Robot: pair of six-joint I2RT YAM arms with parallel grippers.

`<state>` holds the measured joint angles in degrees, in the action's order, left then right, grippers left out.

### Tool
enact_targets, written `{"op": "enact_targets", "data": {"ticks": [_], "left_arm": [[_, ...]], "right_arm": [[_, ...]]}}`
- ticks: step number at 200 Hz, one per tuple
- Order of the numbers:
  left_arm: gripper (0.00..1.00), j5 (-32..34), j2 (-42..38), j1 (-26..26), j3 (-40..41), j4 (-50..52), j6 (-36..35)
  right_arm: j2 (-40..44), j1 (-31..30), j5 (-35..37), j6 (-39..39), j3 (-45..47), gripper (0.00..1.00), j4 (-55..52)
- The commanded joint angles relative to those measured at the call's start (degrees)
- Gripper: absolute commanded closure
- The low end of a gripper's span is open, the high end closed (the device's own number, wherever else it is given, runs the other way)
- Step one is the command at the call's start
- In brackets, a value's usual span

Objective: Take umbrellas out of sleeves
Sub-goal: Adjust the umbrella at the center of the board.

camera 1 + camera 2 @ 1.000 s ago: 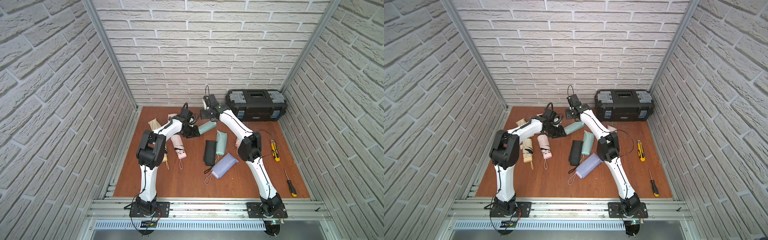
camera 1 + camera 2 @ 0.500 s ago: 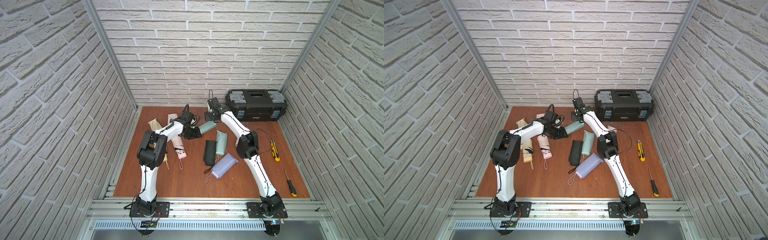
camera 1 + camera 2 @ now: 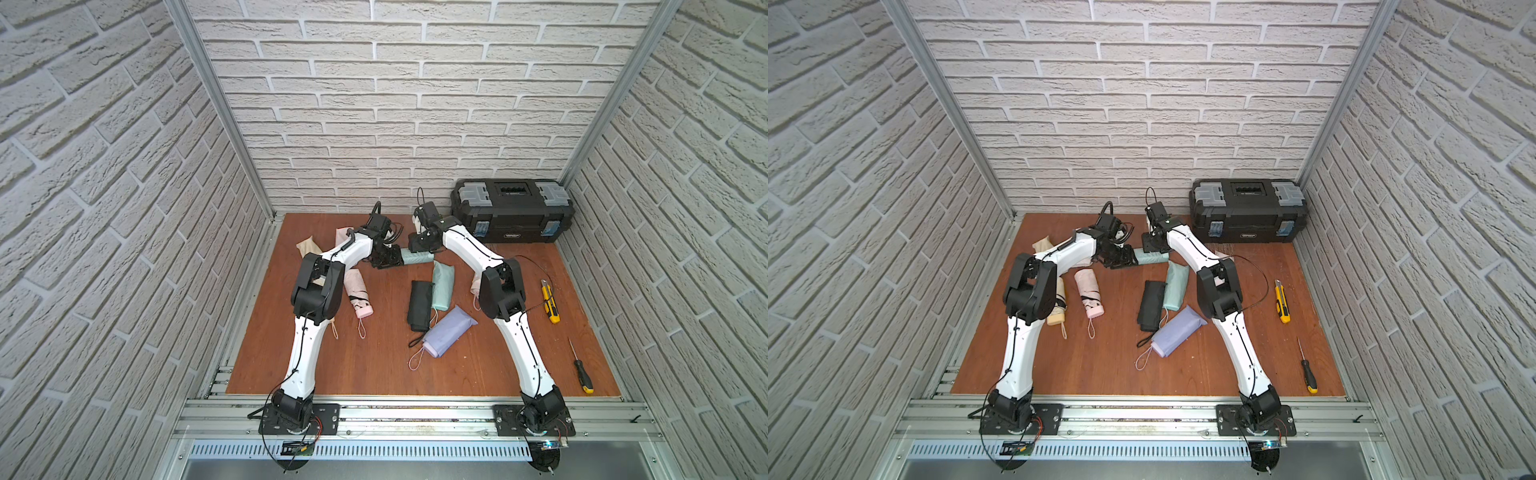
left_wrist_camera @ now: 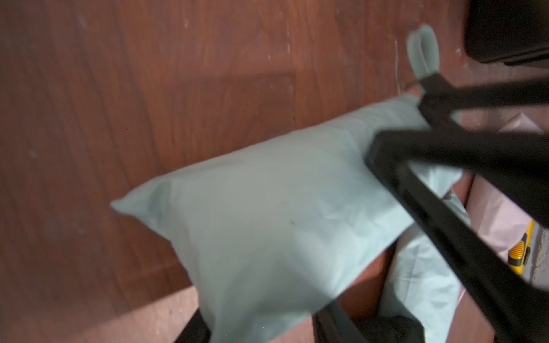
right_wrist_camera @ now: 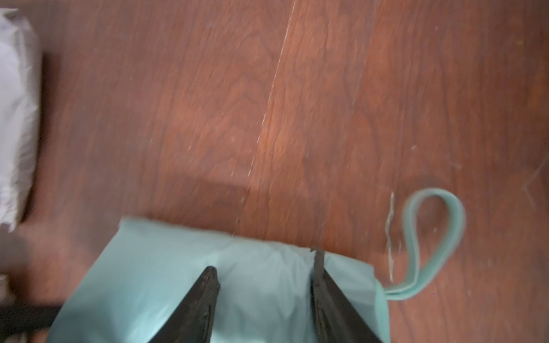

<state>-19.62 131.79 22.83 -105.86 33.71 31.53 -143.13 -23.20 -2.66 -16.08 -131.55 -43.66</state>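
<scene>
Both grippers now engage one plump mint-green fabric-sleeved umbrella [image 3: 419, 257] lying between them: the left gripper [image 3: 388, 262] clamps its closed end, and the right gripper [image 5: 263, 262] has descended astride the wrist-loop end, jaws part-open, grip not determinable, so extraction can start.

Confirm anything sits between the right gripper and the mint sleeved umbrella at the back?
Nothing visible. The right gripper is down on the mint sleeve, fingers pressing its fabric beside the wrist loop.

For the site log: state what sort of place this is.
Probably a robot test cell: brick-patterned wall panels enclose a wooden tabletop, and two robot arms are bolted to an aluminium rail.
</scene>
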Motion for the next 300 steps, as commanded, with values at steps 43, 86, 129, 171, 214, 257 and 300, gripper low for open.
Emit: {"op": "enact_targets", "data": {"ticks": [43,86,129,171,214,257,300], "left_arm": [[0.52,2.2,-3.6,-7.1,2.5,-2.9,0.3],[0.52,0.7,-7.7,-8.0,7.1,-4.2,-0.2],[0.52,0.0,-7.9,-6.5,9.8,-5.5,0.5],[0.53,-1.3,-10.3,-3.9,16.1,-9.3,2.1],[0.53,1.7,-14.3,-3.3,20.3,-9.2,2.1],[0.53,5.5,-18.8,-4.4,21.9,-8.0,0.8],[0.52,5.6,-20.4,-4.7,22.4,-7.9,0.6]], "right_arm": [[4.1,-5.1,-20.9,-7.4,5.9,0.47,2.7],[4.3,-5.6,-19.8,-8.6,5.9,0.47,3.5],[7.1,-8.0,-13.6,-3.8,8.3,0.46,0.4],[13.7,-11.6,-7.5,-3.8,18.2,0.45,2.6],[16.8,-12.7,-0.8,-5.3,24.3,0.45,4.9],[18.6,-13.1,7.4,-2.6,25.6,0.44,3.2],[16.9,-12.1,14.8,-0.5,21.9,0.43,-1.3]]}}
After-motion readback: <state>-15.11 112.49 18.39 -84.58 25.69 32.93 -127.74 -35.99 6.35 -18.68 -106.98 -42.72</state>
